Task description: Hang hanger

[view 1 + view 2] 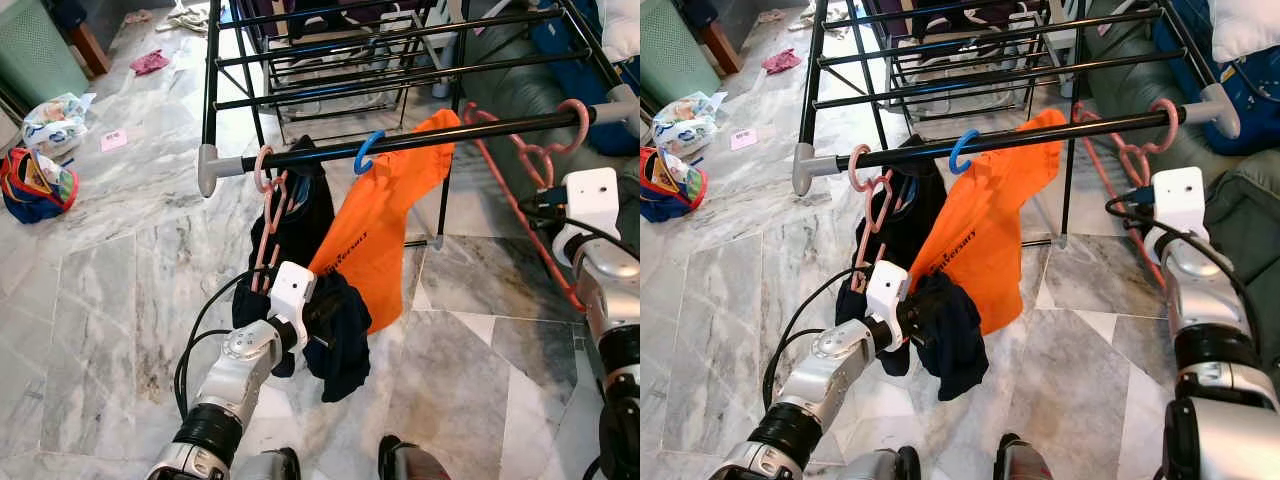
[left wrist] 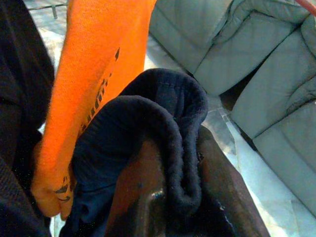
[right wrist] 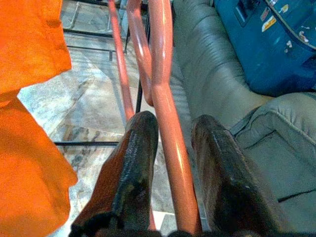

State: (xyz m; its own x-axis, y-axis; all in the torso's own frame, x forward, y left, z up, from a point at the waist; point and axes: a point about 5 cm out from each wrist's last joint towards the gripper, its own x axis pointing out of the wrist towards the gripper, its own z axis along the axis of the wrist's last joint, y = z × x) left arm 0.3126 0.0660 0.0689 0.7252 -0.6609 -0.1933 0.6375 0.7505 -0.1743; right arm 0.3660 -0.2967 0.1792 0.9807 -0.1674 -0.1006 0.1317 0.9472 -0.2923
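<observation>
A black rail (image 1: 450, 138) of a drying rack runs across in front of me. A pink hanger (image 1: 581, 118) has its hook over the rail's right end, and my right gripper (image 3: 174, 133) is open around the pink hanger's bar just below. Another pink hanger (image 1: 268, 200) hangs near the rail's left end with a dark navy garment (image 1: 340, 350) on it. My left gripper (image 1: 325, 325) is shut on a fold of another navy garment, which drapes over its fingers (image 2: 143, 197). Between the two, an orange shirt (image 1: 390, 220) hangs from a blue hook (image 1: 366, 152).
More black rack bars (image 1: 330, 60) run behind the rail. A grey-green sofa (image 1: 510, 60) and a blue bag (image 1: 1250, 80) stand at the right. Bags (image 1: 35, 185) and a green basket (image 1: 30, 50) sit on the marble floor at the left.
</observation>
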